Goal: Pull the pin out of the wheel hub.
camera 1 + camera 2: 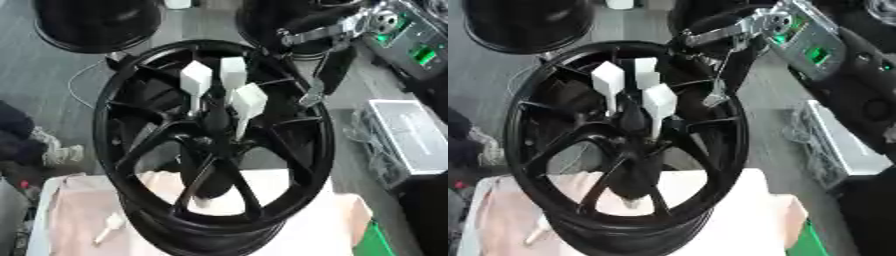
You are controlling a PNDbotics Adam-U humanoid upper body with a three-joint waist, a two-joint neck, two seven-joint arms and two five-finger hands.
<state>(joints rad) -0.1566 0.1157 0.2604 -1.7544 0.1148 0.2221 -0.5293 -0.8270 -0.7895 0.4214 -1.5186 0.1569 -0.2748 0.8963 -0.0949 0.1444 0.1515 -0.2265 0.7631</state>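
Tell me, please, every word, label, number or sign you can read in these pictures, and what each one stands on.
None can be read.
The black wheel shows no marking.
The white pins in its hub are blank.
The green panels on the equipment at upper right are too blurred to read.
The silver box at right bears faint marks, too blurred to read.
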